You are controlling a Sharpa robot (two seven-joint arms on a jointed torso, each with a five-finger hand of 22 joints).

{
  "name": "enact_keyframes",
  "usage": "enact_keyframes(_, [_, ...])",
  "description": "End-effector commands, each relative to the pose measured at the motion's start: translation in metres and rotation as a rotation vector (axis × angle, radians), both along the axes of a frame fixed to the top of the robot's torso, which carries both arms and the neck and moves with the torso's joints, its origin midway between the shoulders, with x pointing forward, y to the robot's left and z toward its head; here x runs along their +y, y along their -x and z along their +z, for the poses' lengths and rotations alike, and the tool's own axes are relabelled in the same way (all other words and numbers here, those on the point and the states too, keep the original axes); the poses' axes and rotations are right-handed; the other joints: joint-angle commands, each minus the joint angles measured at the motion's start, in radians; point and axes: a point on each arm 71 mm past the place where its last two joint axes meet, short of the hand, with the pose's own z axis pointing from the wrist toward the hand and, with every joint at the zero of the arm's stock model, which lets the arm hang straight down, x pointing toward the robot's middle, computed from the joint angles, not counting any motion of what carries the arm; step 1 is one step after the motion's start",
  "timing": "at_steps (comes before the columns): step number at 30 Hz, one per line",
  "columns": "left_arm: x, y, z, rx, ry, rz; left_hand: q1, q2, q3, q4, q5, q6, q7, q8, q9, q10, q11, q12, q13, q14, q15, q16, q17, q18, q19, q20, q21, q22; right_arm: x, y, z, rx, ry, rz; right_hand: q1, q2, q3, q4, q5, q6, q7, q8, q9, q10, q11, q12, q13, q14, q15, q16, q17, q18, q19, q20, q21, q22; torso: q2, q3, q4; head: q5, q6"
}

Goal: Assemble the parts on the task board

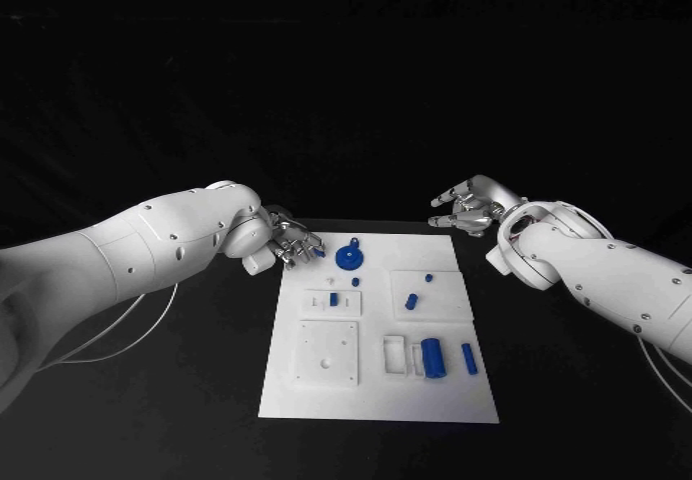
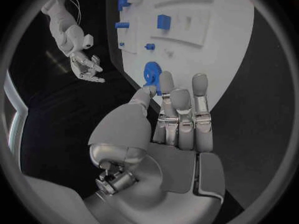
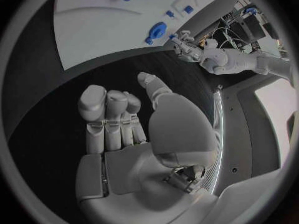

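task board (image 1: 378, 390) with seven blue parts (image 1: 431, 356); left hand (image 1: 293, 243) holding a small blue part, right hand (image 1: 464, 210) fingers apart, empty.

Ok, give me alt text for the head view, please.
A white task board with small blue parts lies on a black table. The left hand holds a small blue part beside a round blue one at its far edge; the right hand hovers empty beyond the far right corner.
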Motion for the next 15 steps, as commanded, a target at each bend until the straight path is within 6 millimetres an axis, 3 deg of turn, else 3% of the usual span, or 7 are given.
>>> enact_keyframes(1, [-0.003, 0.006, 0.007, -0.026, 0.056, 0.024, -0.014, -0.001, 0.094, -0.108, 0.011, 0.050, -0.038, -0.018, 0.016, 0.048, -0.010, 0.009, -0.002, 0.011, -0.003, 0.005, 0.004, -0.002, 0.000, -0.009, 0.011, 0.020, 0.000, 0.000, 0.000, 0.006, 0.007, 0.006, -0.007, -0.002, 0.000, 0.007, 0.002, 0.008, 0.002, -0.001, 0.001, 0.002, -0.004, 0.001, 0.001, 0.000, -0.001, -0.007, -0.001, 0.013, 0.046, -0.001, -0.004, 0.105, -0.004, 0.0003, 0.0054, -0.001, -0.002])
enact_keyframes(7, [-0.009, 0.026, 0.014, -0.111, -0.030, -0.061, -0.022, 0.001, 0.092, -0.121, 0.022, 0.067, -0.041, -0.039, 0.032, 0.048, -0.013, 0.027, -0.001, 0.019, -0.006, 0.007, 0.010, -0.001, 0.001, -0.011, 0.021, 0.019, -0.001, 0.000, -0.001, 0.002, 0.006, 0.002, -0.008, -0.001, 0.002, 0.010, 0.002, 0.008, 0.002, -0.002, 0.001, 0.001, -0.004, 0.000, 0.000, 0.000, -0.001, -0.008, -0.002, 0.014, 0.045, -0.002, -0.005, 0.104, -0.010, -0.0009, 0.0138, -0.005, -0.009])
enact_keyframes(15, [-0.013, 0.050, 0.013, -0.140, -0.078, -0.139, -0.025, -0.003, 0.096, -0.134, 0.059, 0.080, -0.041, -0.051, 0.035, 0.049, -0.014, 0.038, -0.002, 0.025, -0.006, 0.010, 0.016, 0.001, 0.001, -0.011, 0.028, 0.020, -0.002, 0.001, -0.005, 0.009, 0.009, -0.005, -0.007, -0.002, 0.006, 0.010, 0.002, 0.008, 0.002, -0.001, 0.001, 0.002, -0.004, 0.001, 0.001, 0.000, -0.001, -0.009, -0.004, 0.014, 0.045, -0.001, -0.007, 0.104, -0.014, -0.0056, 0.0191, -0.007, -0.012])
